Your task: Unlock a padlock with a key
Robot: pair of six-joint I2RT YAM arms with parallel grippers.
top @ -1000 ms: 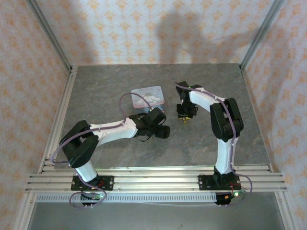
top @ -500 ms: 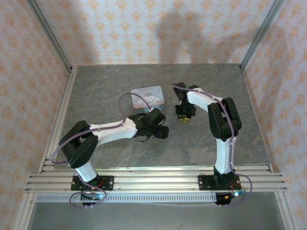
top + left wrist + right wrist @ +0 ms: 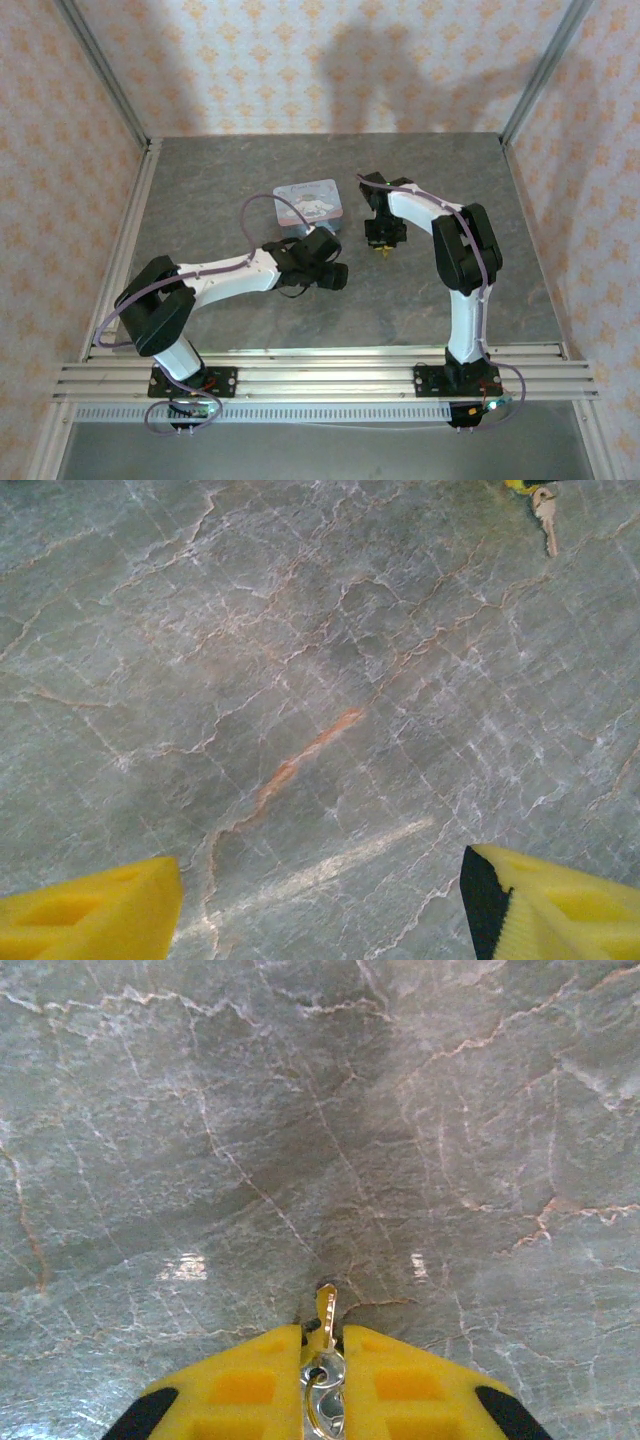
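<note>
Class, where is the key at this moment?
The key is pinched between the right gripper's yellow fingers, tip pointing out above the grey table; from above, that gripper hangs just right of the tin.

Reads grey with white veins and one orange streak on the worktop point(image 3: 180, 630), brass on the key point(image 3: 326, 1310), bright yellow on the jaws, pale blue with a cartoon on the tin point(image 3: 310, 205), peach with orange motifs on the walls point(image 3: 300, 60).
</note>
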